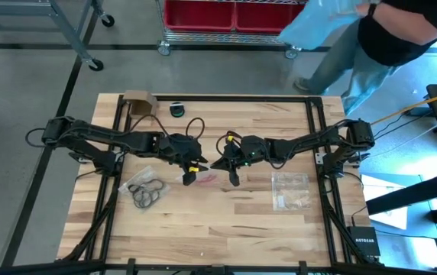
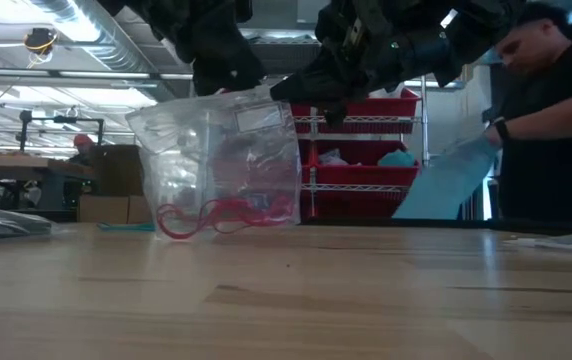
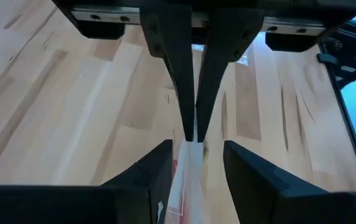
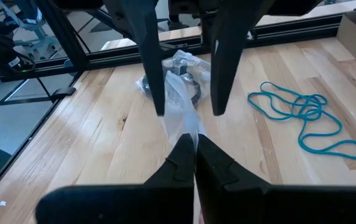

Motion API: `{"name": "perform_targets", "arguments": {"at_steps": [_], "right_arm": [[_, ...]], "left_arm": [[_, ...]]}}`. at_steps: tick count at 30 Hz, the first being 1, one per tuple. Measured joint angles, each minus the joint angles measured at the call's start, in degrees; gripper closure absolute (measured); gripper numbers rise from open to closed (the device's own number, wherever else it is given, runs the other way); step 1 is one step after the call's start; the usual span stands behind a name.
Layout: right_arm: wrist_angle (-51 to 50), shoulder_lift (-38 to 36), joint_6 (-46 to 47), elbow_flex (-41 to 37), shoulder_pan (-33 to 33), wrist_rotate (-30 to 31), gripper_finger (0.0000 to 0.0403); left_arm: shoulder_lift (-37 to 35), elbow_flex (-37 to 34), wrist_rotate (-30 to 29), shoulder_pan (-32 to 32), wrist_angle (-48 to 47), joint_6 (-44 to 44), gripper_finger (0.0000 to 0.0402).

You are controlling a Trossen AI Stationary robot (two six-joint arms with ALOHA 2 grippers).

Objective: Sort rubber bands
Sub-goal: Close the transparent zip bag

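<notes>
The pale wooden surface is carrying everything; mid-surface, the right claw is pinching the clear crinkly bag of red rubber bands tight, while the left claw is standing released around its edge.

A clear zip bag stands upright on the wooden table, red rubber bands inside at its bottom. One dark arm holds its top.
</notes>
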Motion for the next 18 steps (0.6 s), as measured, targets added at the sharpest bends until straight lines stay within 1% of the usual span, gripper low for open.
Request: {"name": "perform_targets", "arguments": {"at_steps": [5, 13, 18], "right_arm": [[0.0, 0.0, 0.0, 0.0, 0.0, 0.0, 0.0403], [0.0, 0.0, 0.1, 0.0, 0.0, 0.0, 0.0403], [0.0, 0.0, 0.1, 0.0, 0.0, 0.0, 0.0403]], "left_arm": [[0.0, 0.0, 0.0, 0.0, -0.2, 1.2, 0.0269], [0.6, 0.0, 0.0, 0.0, -0.1, 1.6, 0.0297], [0.6, 0.0, 0.0, 0.1, 0.0, 1.6, 0.0308]]}}
